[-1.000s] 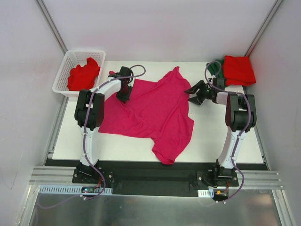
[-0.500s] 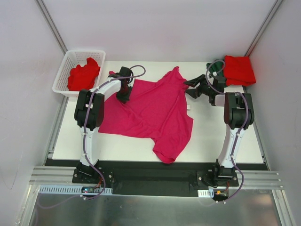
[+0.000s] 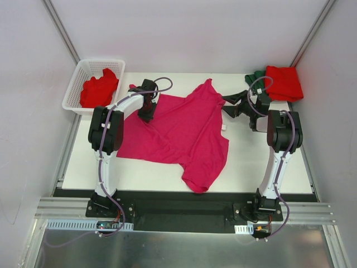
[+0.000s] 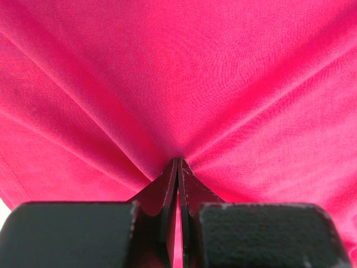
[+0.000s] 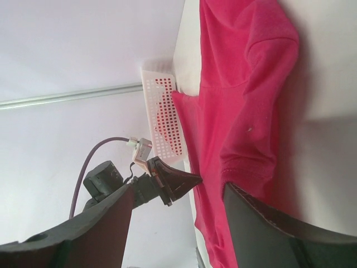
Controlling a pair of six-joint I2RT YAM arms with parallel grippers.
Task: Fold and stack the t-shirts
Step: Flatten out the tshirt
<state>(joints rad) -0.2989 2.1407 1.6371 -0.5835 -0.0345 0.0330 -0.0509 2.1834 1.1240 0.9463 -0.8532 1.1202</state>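
A magenta-pink t-shirt point(image 3: 181, 131) lies spread and rumpled across the middle of the table. My left gripper point(image 3: 147, 110) is shut on the cloth near its upper left edge; in the left wrist view the t-shirt point(image 4: 178, 72) bunches into creases that run to the closed tips point(image 4: 178, 162). My right gripper point(image 3: 227, 106) stands open just off the shirt's upper right edge, nothing between its fingers point(image 5: 262, 223). In the right wrist view the sleeve hem point(image 5: 245, 167) lies right before the lower finger. A folded red t-shirt point(image 3: 283, 82) rests on a dark green one point(image 3: 255, 78) at the back right.
A white lattice basket point(image 3: 92, 64) at the back left corner holds a crumpled red t-shirt point(image 3: 99, 90); the same basket point(image 5: 162, 111) shows in the right wrist view. Bare white table point(image 3: 262, 162) lies to the shirt's right and along the front edge.
My right gripper has risen and turned beside the pink shirt's upper right edge, staying open. The left gripper and the shirt have not moved.
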